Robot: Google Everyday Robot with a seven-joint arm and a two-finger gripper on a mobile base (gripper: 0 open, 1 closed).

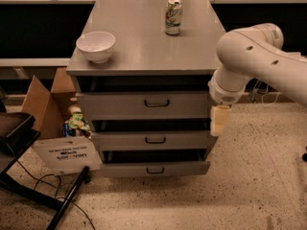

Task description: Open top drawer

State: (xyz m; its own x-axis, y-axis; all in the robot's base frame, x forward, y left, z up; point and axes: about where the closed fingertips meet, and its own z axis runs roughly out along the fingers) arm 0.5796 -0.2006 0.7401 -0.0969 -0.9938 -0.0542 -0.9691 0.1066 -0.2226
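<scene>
The top drawer (144,105) is the tallest grey front of three in the grey cabinet, with a small dark wire handle (157,103) at its centre. It stands a little out from the cabinet body. My gripper (218,121) hangs from the white arm at the cabinet's right front corner, level with the gap between the top and middle drawers, to the right of the handle and not touching it. It points down.
A white bowl (96,45) and a green-and-white can (173,17) stand on the cabinet top (144,51). The middle drawer (153,140) and bottom drawer (154,169) sit below. An open cardboard box (45,104) with a white printed side and a dark chair base (19,143) are at the left.
</scene>
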